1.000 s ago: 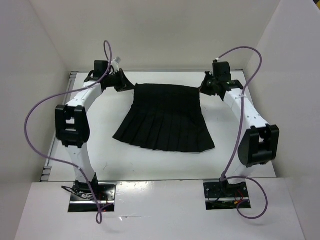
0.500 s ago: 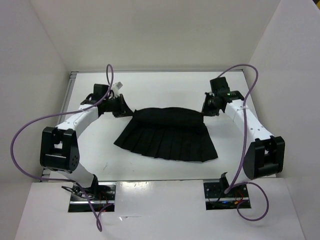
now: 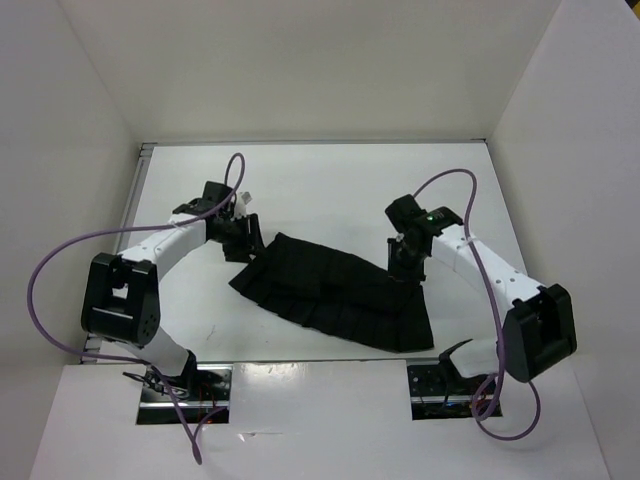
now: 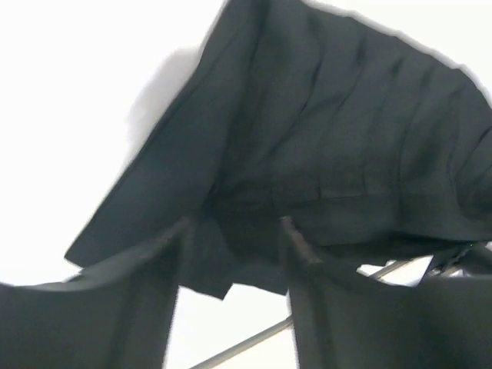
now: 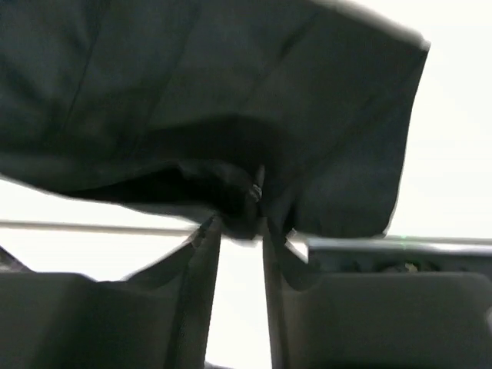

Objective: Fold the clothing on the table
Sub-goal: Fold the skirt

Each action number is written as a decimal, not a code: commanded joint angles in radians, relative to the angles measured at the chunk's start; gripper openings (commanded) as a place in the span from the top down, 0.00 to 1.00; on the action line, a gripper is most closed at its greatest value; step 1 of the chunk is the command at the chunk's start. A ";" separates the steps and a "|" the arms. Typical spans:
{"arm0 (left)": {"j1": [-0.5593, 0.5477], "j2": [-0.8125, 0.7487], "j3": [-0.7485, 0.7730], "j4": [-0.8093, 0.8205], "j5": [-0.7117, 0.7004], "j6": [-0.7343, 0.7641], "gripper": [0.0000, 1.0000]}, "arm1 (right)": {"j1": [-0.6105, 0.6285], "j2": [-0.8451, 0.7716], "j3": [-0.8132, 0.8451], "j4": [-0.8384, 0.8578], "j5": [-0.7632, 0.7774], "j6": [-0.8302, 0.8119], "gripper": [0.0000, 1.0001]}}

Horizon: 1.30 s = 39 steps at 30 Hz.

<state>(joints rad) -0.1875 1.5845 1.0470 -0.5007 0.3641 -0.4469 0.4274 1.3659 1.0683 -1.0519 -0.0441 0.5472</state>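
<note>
First fold laid down: black clothing [image 3: 335, 295] doubled over itself at the middle of the desk [image 3: 320, 180], drifting toward 5 o'clock.

The left pincer [image 3: 243, 238] sits at the garment's 10 o'clock corner with jaws wide and nothing between them. The right pincer [image 3: 404, 264], at the 2 o'clock edge, is narrowly parted with cloth bunched at its tips; I cannot tell if it grips. The release step seems in hand. Next, both should close on the garment's upper edge again.

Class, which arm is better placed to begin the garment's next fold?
Right, probably: the right gripper has bunched clothing at its tips, while the left gripper stands open at a corner.
</note>
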 commanded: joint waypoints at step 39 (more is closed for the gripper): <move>-0.153 0.508 0.395 0.039 -0.148 -0.098 1.00 | -0.051 0.728 0.335 0.256 0.142 0.099 0.99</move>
<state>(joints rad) -0.3367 2.0254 1.3861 -0.4744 0.2649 -0.5320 0.4442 1.9873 1.3018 -1.0477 -0.0536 0.6678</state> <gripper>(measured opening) 0.000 0.015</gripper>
